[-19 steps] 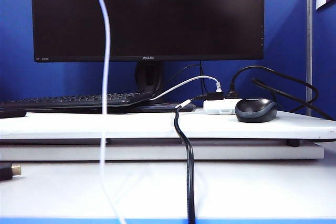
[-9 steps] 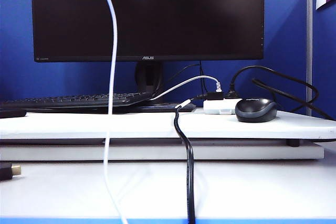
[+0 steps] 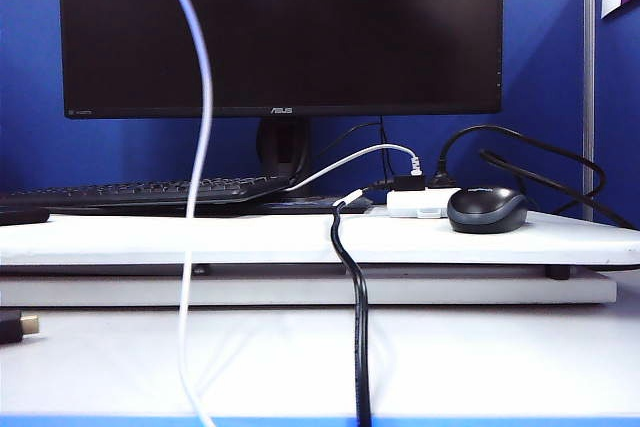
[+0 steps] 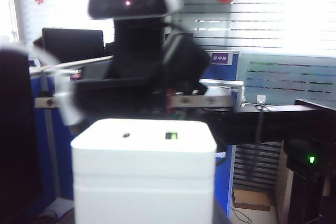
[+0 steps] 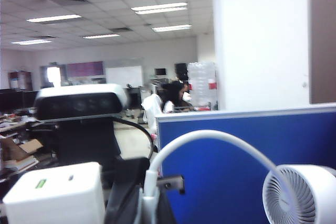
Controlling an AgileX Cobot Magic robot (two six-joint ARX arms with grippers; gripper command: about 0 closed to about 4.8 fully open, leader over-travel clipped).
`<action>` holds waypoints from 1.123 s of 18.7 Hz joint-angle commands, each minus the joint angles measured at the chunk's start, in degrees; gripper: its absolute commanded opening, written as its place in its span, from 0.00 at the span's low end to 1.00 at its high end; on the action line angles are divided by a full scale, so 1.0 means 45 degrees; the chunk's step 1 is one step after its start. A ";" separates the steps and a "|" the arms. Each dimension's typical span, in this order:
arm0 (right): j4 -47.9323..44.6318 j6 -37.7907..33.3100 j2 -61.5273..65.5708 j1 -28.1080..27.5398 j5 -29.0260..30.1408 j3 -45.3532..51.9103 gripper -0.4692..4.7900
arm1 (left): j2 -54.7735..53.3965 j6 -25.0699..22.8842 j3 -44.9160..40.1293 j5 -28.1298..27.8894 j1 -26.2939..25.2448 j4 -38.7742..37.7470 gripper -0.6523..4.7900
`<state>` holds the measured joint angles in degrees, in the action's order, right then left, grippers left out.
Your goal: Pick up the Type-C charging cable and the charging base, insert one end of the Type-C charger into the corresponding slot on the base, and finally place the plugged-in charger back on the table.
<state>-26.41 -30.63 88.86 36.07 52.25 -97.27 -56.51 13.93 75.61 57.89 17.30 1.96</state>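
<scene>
The charging base (image 4: 144, 171), a white block with a small green slot on its top face, fills the middle of the left wrist view, raised off the table (image 3: 480, 367). My left gripper (image 4: 144, 205) is shut on it, its fingers mostly hidden behind the block. My right gripper (image 5: 149, 208) is shut on the white plug end of the Type-C charging cable (image 5: 210, 140), which arcs up from the dark fingers. The base (image 5: 55, 195) sits just beside that plug. In the exterior view the cable (image 3: 200, 147) hangs from above down to the table's front. Neither gripper shows there.
A black monitor (image 3: 280, 27), keyboard (image 3: 140, 192), black mouse (image 3: 487, 210) and small white hub with black plugs (image 3: 420, 202) stand on the raised board (image 3: 500, 242). A thick black cable (image 3: 360, 327) runs forward over the table. A white fan (image 5: 302, 195) is beside the right gripper.
The hanging white cable swung right, then back to the left in the exterior view. Nothing on the desk has moved.
</scene>
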 commanded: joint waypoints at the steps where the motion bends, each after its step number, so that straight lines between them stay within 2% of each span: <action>1: 0.0865 0.0194 -0.0403 -0.0291 0.0214 -0.0044 0.09 | 0.0019 -0.0044 0.0087 -0.0534 -0.0015 0.0452 0.11; 4: 0.0981 0.0189 -0.0403 -0.0209 0.1175 -0.0039 0.09 | 0.0024 -0.0039 0.0087 -0.2565 -0.0010 0.0801 0.11; 8: 0.2137 0.0194 -0.0403 -0.0180 0.1457 -0.0039 0.09 | 0.0015 -0.0044 0.0087 -0.5639 -0.0010 0.0976 0.11; 14: 0.3240 0.1418 -0.0364 0.0753 -0.0010 -0.0039 0.09 | -0.0087 -0.0039 0.0087 -0.5906 -0.0010 0.0952 0.11; 16: 0.3487 0.1593 -0.0364 0.1069 -0.1336 -0.0034 0.09 | -0.0136 0.0005 0.0087 -0.5377 -0.0010 0.0874 0.11; 21: 0.3827 0.1588 -0.0364 0.1151 -0.1409 -0.0034 0.09 | -0.0146 0.0010 0.0087 -0.5100 -0.0010 0.0602 0.11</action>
<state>-8.60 -23.68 87.48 40.80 46.11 -97.27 -57.36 13.82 75.61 34.61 17.34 3.81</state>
